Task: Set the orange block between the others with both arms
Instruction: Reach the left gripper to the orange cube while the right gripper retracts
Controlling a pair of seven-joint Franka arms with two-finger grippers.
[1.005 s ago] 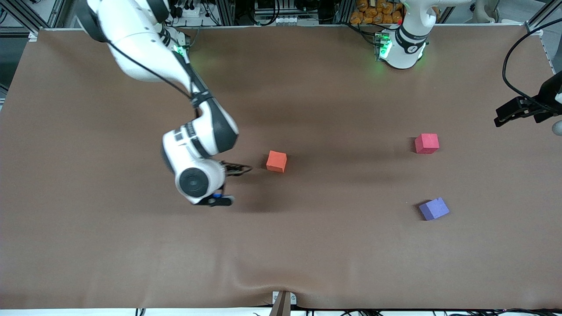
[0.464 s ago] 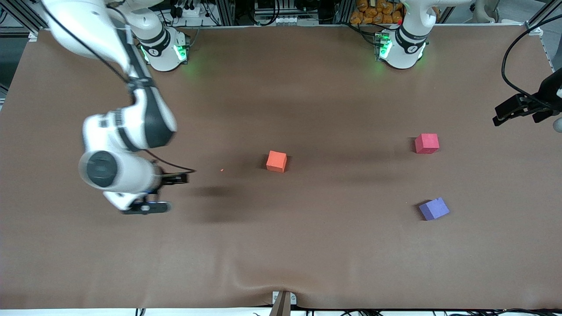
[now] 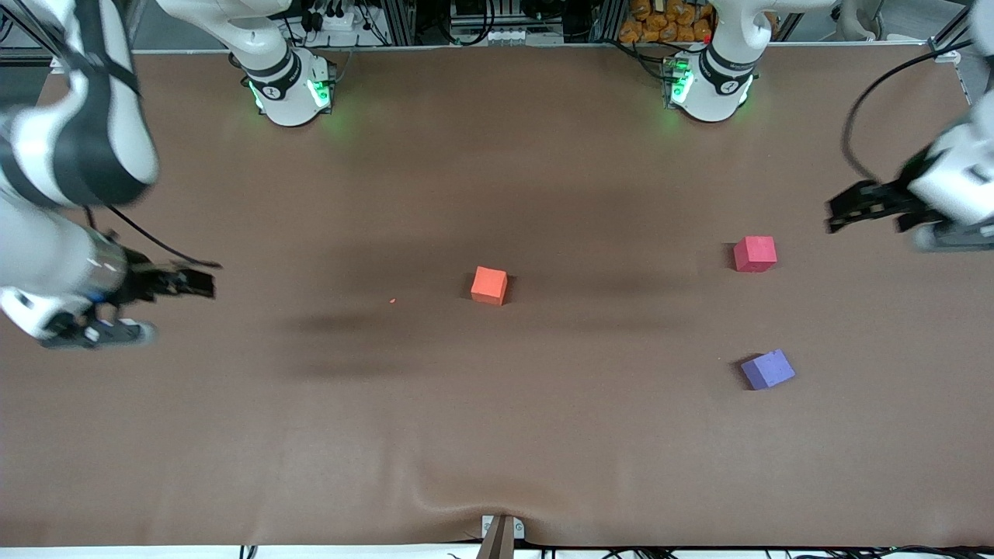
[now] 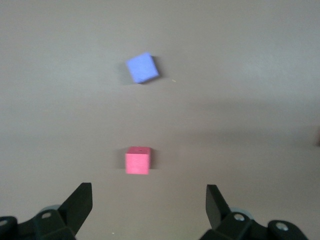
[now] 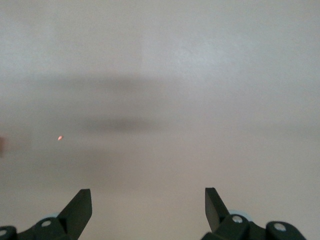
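The orange block (image 3: pixel 489 285) sits alone in the middle of the brown table, with no gripper at it. The others lie toward the left arm's end: a red-pink cube (image 3: pixel 755 254) (image 4: pixel 137 161) and a purple-blue cube (image 3: pixel 767 369) (image 4: pixel 142 68), which is nearer the front camera. My left gripper (image 3: pixel 832 217) (image 4: pixel 148 189) hangs open high over the table, holding nothing. My right gripper (image 3: pixel 203 281) (image 5: pixel 148 192) is open and empty over bare table at the right arm's end. It points down, well away from the orange block.
A tiny orange crumb (image 3: pixel 392 300) (image 5: pixel 60 137) lies on the table between the right gripper and the orange block. The two green-lit bases (image 3: pixel 291 85) (image 3: pixel 707 81) stand at the table's edge farthest from the front camera. The table cover (image 3: pixel 497 435) wrinkles at its near edge.
The right arm swung away from beside the orange block to the right arm's end of the table. The left gripper came in toward the red-pink cube. The blocks have not moved.
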